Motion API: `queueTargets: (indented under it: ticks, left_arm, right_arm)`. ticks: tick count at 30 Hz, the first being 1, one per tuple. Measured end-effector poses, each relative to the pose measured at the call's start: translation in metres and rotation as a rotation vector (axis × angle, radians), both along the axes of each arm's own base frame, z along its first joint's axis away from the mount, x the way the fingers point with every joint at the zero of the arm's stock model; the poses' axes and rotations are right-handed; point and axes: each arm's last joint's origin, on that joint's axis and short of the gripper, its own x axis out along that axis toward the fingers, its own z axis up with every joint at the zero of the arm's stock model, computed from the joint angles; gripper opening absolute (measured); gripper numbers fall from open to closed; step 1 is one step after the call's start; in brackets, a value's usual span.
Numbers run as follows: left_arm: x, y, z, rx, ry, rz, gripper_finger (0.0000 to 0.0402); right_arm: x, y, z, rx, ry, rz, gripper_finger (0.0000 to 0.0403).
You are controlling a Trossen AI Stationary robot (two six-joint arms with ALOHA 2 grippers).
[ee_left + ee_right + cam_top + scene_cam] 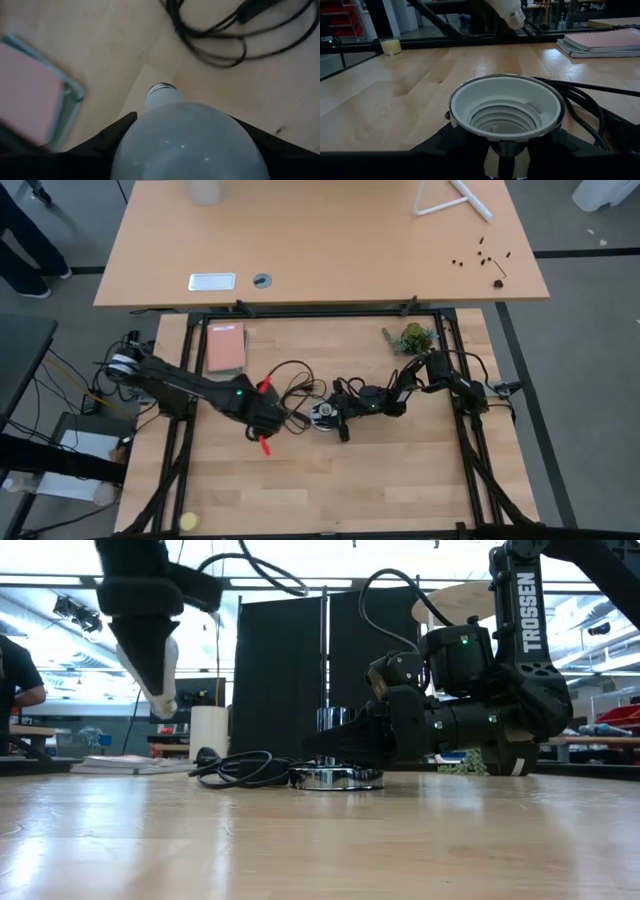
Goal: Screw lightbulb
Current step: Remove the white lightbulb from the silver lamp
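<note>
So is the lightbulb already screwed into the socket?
No, the lightbulb hangs in the air in the left gripper, well off to the side of the socket, which the right gripper holds on the table.

On the table (300, 490) the left arm reached from nine o'clock toward the centre, and its tool (268, 420) was near the middle. The right arm came from three o'clock, and its tool (335, 415) lay at the silvery socket (322, 413). A pink book (226, 348) lay at eleven o'clock, a small plant (412, 338) at one o'clock.
</note>
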Motion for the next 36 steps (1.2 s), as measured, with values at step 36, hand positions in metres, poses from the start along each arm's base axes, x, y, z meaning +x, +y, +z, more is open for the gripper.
queueTargets:
  ticks: [36]
  left_arm:
    - [-0.068, -0.019, -0.119, 0.283, -0.728, 0.16, 0.0264]
  right_arm:
    - [0.0, -0.001, 0.002, 0.081, -0.016, -0.039, 0.0182]
